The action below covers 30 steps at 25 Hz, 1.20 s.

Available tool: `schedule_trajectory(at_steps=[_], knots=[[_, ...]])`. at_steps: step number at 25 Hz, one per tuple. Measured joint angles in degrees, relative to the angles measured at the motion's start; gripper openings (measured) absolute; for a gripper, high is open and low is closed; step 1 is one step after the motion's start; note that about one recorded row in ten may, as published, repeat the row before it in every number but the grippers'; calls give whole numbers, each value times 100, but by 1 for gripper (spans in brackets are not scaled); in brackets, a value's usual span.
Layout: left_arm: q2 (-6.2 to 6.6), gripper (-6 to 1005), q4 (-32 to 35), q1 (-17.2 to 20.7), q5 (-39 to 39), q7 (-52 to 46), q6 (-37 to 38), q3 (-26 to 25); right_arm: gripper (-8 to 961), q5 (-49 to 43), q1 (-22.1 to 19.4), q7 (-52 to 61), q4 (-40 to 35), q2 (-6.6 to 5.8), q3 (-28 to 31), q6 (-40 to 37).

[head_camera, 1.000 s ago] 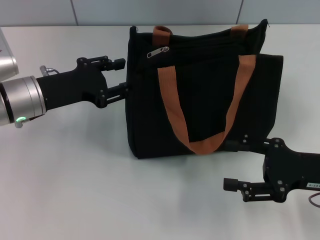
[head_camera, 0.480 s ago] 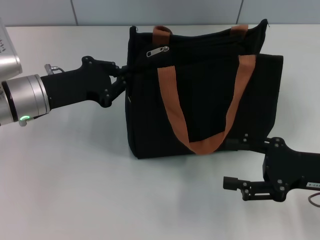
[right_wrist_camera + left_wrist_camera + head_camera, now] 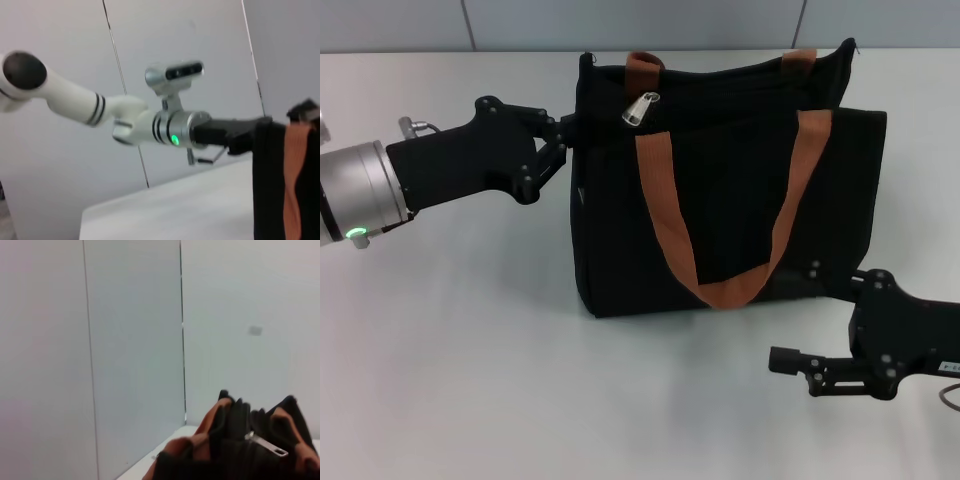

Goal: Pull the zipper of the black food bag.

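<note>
The black food bag (image 3: 740, 200) stands upright on the white table, one orange-brown strap (image 3: 665, 220) hanging down the front. The silver zipper (image 3: 640, 108) tab hangs at the left end of the top edge. My left gripper (image 3: 572, 130) reaches in from the left and is pinched shut on the bag's top left corner, just left of the tab. In the left wrist view the zipper (image 3: 268, 446) shows among bunched black fabric. My right gripper (image 3: 802, 318) rests open at the bag's lower right corner, holding nothing.
The white table (image 3: 470, 350) stretches around the bag, with a grey wall behind. The right wrist view shows my left arm (image 3: 170, 127) reaching to the bag's edge (image 3: 267, 180).
My left gripper turned, rose to the bag's top left corner and shut on it. The zipper tab tipped from lying flat to hanging. The right gripper barely shifted.
</note>
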Motion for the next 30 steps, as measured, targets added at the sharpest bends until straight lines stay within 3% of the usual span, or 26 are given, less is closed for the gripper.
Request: schedule_trajectory(at_steps=[7,15,21,30], knots=[[11,19,13,6,-11,0,220,-8,815,728,44,812,34,-110,5,-639],[2,20,13,6,-65,-42,275,-10,814,1687,358,3013,-460,-380,3,-1220],[-9,20,-2,-64,-78,-67,491,-10,813,1898,854,4808,-1378,-535,-68,-818],[-34,19,-76,-433,-118,-85,582,23,811,1163,1502,5437,-1499,-723,-181,-304]])
